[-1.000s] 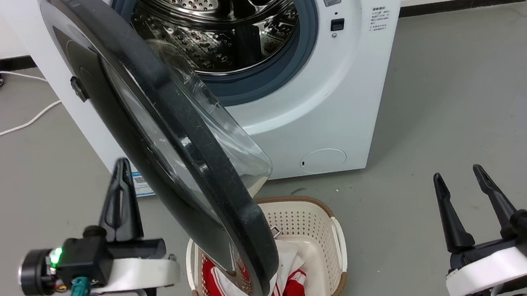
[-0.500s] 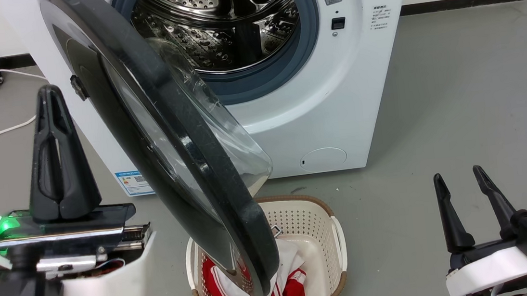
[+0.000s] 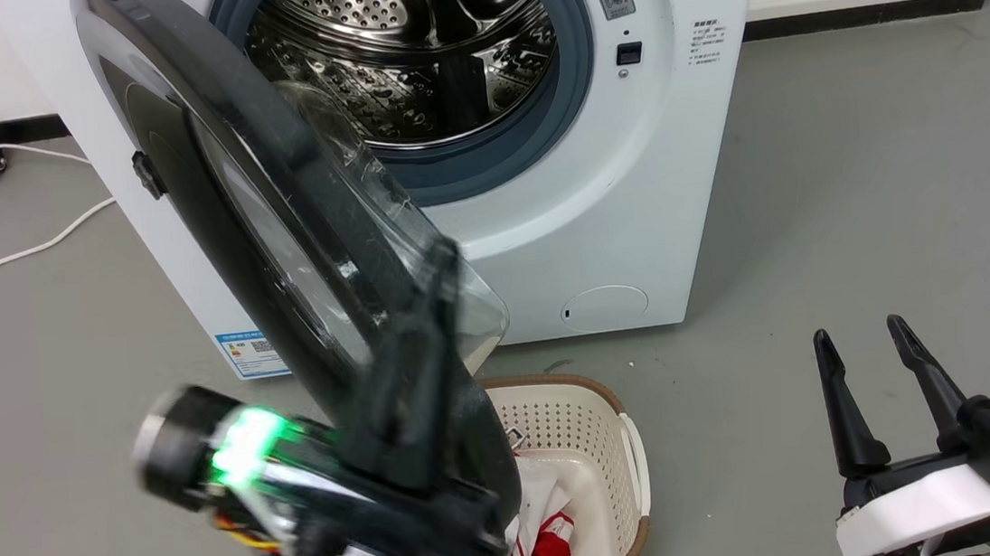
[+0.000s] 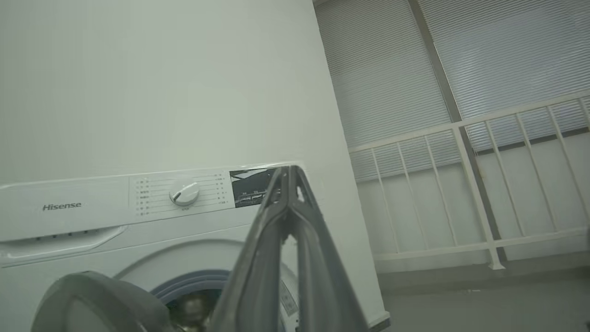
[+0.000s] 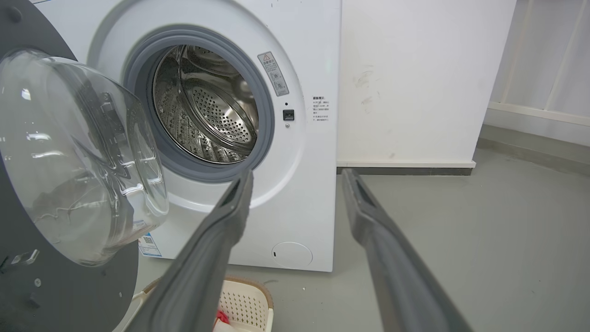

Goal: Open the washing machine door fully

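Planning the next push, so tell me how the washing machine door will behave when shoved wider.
The washing machine door looks a rigid hinged disc, so it should swing, not flex. Its glossy rim may let the shut left gripper slide. The bulging glass bowl probably makes it heavy.

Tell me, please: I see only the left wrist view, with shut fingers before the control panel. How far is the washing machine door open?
Observer: In the head view the washing machine door is partly open, swung out edge-on toward the robot. The drum is uncovered.
Operator: Where is my left gripper against it?
Observer: The left gripper is blurred, with its tips up on the door's inner side. I cannot tell if they touch.
Operator: And below the door?
Observer: A cream laundry basket holding red and white cloth sits under the door's lower edge.
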### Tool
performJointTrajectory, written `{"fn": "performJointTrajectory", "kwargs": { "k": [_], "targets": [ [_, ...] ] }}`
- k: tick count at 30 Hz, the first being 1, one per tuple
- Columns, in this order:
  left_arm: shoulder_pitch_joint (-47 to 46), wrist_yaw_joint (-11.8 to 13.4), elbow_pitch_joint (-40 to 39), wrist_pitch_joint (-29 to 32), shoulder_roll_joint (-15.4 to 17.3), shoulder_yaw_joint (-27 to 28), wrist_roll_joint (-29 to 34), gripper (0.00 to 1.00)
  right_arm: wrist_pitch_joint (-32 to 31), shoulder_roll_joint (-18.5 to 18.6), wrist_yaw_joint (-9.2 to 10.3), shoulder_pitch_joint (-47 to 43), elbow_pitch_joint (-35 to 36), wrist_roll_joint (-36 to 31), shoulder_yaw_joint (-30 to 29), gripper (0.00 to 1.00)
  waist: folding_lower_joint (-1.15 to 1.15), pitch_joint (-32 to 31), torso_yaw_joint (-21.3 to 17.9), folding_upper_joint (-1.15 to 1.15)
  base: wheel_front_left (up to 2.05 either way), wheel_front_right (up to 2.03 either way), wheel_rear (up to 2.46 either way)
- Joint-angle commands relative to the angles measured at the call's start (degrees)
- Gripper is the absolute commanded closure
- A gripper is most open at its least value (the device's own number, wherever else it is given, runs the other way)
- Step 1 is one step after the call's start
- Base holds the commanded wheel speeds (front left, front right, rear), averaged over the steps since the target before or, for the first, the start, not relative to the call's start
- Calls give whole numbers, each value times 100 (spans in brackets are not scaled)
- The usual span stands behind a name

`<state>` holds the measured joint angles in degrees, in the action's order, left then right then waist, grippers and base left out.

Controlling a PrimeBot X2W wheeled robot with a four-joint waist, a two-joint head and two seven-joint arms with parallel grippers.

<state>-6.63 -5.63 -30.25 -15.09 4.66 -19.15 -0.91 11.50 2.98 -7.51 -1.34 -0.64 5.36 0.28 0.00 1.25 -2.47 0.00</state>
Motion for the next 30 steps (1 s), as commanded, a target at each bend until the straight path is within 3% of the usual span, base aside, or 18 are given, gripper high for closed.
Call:
{"fn": "performJointTrajectory", "kwargs": {
  "k": [1, 6, 15, 30],
  "targets": [
    [151, -39, 126, 17, 9, -185, -98, 100, -10, -21, 4, -1, -13, 41, 4, 0, 0, -11, 2, 0, 0, 0, 0],
    [593, -112, 655, 401, 77, -756, -465, 100, -20, -20, 4, -73, -23, 72, 24, 0, 0, -52, 8, 0, 0, 0, 0],
    [990, -89, 1493, 975, 108, -1044, -744, 100, -61, -20, 4, -100, -12, 131, 33, 0, 0, -23, 77, 0, 0, 0, 0],
    [123, 317, 2911, 568, -124, -932, -993, 100, -84, -20, 4, 42, -104, 215, 110, 0, 0, 135, -46, 0, 0, 0, 0]
  ]
}}
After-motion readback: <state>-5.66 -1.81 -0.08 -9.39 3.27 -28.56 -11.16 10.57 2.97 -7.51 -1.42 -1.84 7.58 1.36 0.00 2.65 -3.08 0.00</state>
